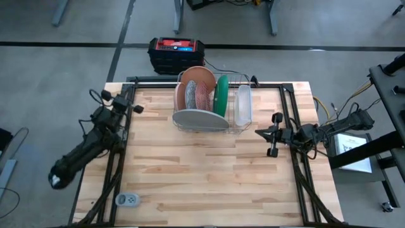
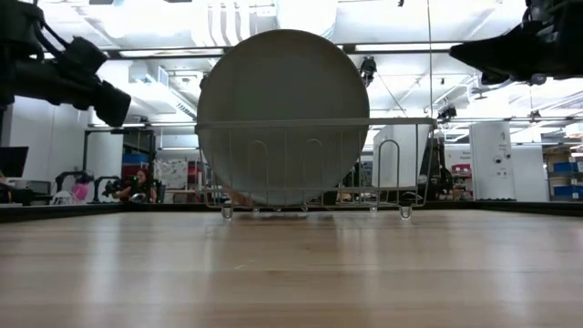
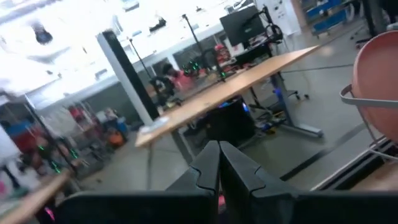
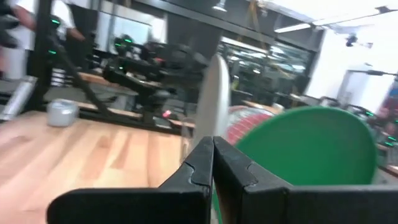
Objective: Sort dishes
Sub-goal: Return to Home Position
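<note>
The dishes stand on edge in a silver wire rack (image 1: 209, 123) at the table's far middle. A large pale grey plate (image 1: 200, 119) is nearest. Behind it are a red-and-white patterned plate (image 1: 201, 95), a terracotta-pink plate (image 1: 199, 77) and a dark green plate (image 1: 221, 95). My left gripper (image 1: 126, 104) hovers shut at the table's far left, pointing past the far edge; its wrist view shows the pink plate (image 3: 379, 81) off to one side. My right gripper (image 1: 259, 132) hovers shut to the right of the rack, pointing at the grey plate's rim (image 4: 216, 99) and the green plate (image 4: 311, 146).
A clear plastic tub (image 1: 243, 104) stands in the rack's right end. A small grey device (image 1: 128, 200) lies at the table's near left corner. A black and red case (image 1: 176, 54) sits on the floor beyond the far edge. Bare wood stretches across the table's near half (image 2: 291, 273).
</note>
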Robot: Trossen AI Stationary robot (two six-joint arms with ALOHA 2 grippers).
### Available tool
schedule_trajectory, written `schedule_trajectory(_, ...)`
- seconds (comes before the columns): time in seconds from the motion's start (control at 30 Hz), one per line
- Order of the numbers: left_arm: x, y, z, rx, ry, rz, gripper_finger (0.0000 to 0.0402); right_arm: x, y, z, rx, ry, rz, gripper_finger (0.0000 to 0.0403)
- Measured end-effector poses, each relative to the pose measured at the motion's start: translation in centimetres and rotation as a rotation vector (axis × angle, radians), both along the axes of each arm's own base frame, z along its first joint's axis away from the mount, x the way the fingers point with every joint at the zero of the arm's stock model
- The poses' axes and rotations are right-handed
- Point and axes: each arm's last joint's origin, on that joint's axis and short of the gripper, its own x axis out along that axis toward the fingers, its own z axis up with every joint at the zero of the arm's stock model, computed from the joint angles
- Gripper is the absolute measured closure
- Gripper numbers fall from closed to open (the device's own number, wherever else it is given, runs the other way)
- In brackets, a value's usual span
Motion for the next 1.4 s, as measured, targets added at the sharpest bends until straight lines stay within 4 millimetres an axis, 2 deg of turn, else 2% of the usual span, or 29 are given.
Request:
schedule_trajectory(0.17, -1.1, 1.3, -0.2, -0.062, -0.107, 0.032, 0.0401, 0.0, 0.1, 0.1, -0.023, -0.01, 0.022, 0.0403)
schedule_trajectory(0.3, -1.0, 2.0, -0.5, -0.116, -0.122, -0.082, 0.0401, 0.0, 0.0, 0.1, -0.061, -0.011, 0.007, 0.0403)
schedule_trajectory(0.47, -0.7, 2.7, -1.0, -0.183, -0.132, -0.098, 0.0401, 0.0, 0.0, 0.0, 0.083, -0.009, 0.002, 0.0403)
schedule_trajectory(0.67, -0.6, 2.8, -1.1, -0.218, -0.155, -0.094, 0.0401, 0.0, 0.0, 0.0, 0.176, -0.012, 0.017, 0.0403)
schedule_trajectory(1.07, -0.6, 2.8, -1.1, -0.221, -0.156, -0.09, 0.0401, 0.0, 0.0, 0.0, 0.18, -0.015, 0.02, 0.0403)
schedule_trajectory(1.4, -0.6, 2.8, -1.1, -0.221, -0.156, -0.091, 0.0401, -1.0, -0.6, 1.1, 0.216, -0.131, 0.005, 0.0403)
